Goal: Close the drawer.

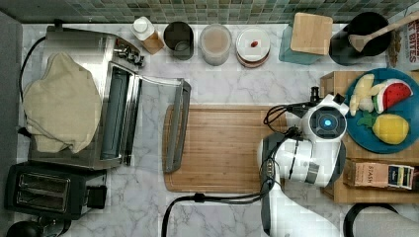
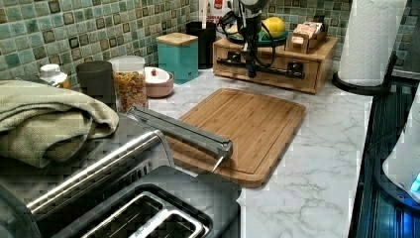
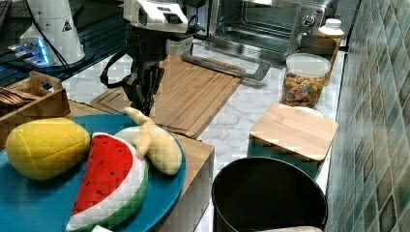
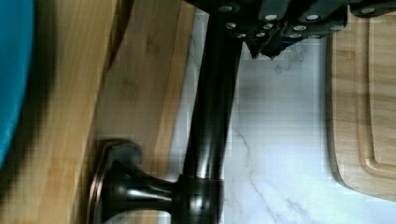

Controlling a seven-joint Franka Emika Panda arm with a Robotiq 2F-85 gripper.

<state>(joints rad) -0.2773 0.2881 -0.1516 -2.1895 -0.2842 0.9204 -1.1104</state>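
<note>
Left view: one drawer (image 2: 277, 67), one end effector (image 2: 251, 69) at handle (image 2: 267, 69).

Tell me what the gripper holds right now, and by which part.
The gripper is at the drawer's black bar handle, but its fingers are not clamped on the bar.

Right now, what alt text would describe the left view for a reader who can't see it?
A robot gripper hangs at the black bar handle of a wooden drawer on a marble counter, beyond a cutting board and an open toaster oven door.
</note>
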